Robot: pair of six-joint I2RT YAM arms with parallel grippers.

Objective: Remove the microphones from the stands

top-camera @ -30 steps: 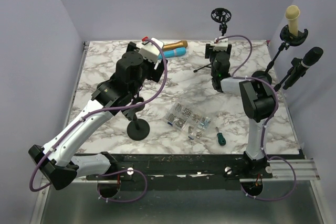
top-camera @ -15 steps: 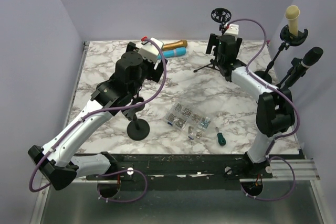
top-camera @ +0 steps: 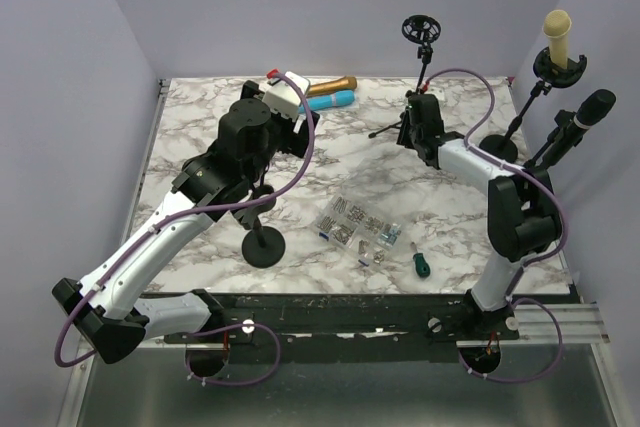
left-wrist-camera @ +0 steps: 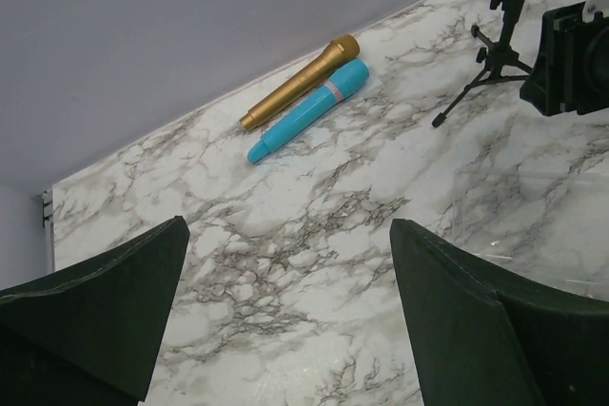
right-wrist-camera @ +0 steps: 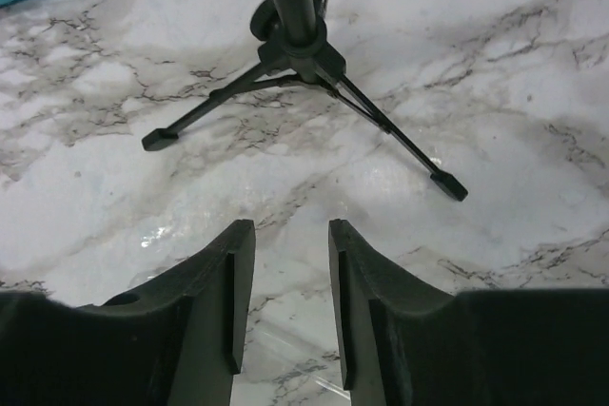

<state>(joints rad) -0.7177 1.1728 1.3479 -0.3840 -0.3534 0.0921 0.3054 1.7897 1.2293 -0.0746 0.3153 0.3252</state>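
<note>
Right gripper [right-wrist-camera: 292, 235] hangs low over the marble table [top-camera: 200, 147], jaws parted by a narrow gap with nothing between them, pointing at the tripod stand [right-wrist-camera: 300, 54] just ahead. Left gripper [left-wrist-camera: 288, 235] is spread wide and empty, looking toward the gold microphone [left-wrist-camera: 300, 81] and blue microphone [left-wrist-camera: 309, 109] lying side by side at the far edge. The black microphone [top-camera: 592, 109] and cream microphone [top-camera: 557, 31] sit in their stands at far right, well apart from both grippers
</note>
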